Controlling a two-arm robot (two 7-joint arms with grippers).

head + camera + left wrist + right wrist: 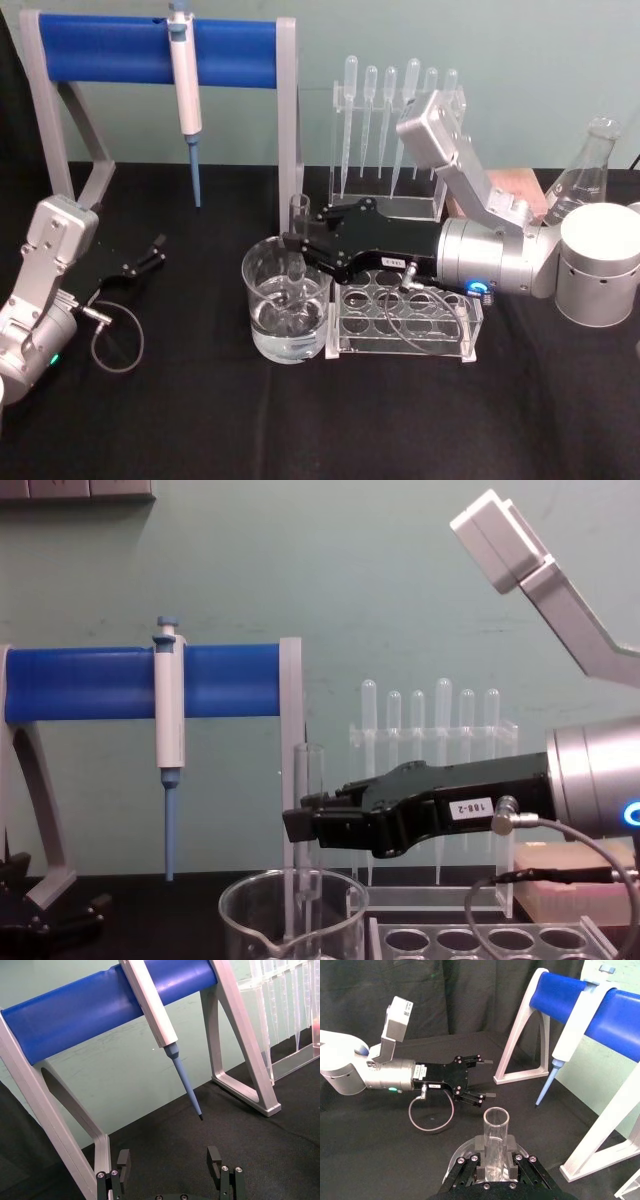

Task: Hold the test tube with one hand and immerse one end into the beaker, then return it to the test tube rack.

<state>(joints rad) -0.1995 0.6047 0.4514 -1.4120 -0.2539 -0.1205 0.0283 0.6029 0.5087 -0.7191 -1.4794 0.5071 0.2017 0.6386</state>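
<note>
Dipping step: I am holding the test tube (299, 212) upright, right claw (302, 246) clamped on it, lower end inside the beaker (257, 300). Left claw (148, 256) lying open, table's left. Next, I judge: lowering the tube further, then lifting, crossing to the rack (400, 322).

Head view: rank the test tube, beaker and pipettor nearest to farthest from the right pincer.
1. test tube, held in the right pincer.
2. beaker, directly beneath its tips.
3. pipettor, hanging on the blue stand, back left.
</note>
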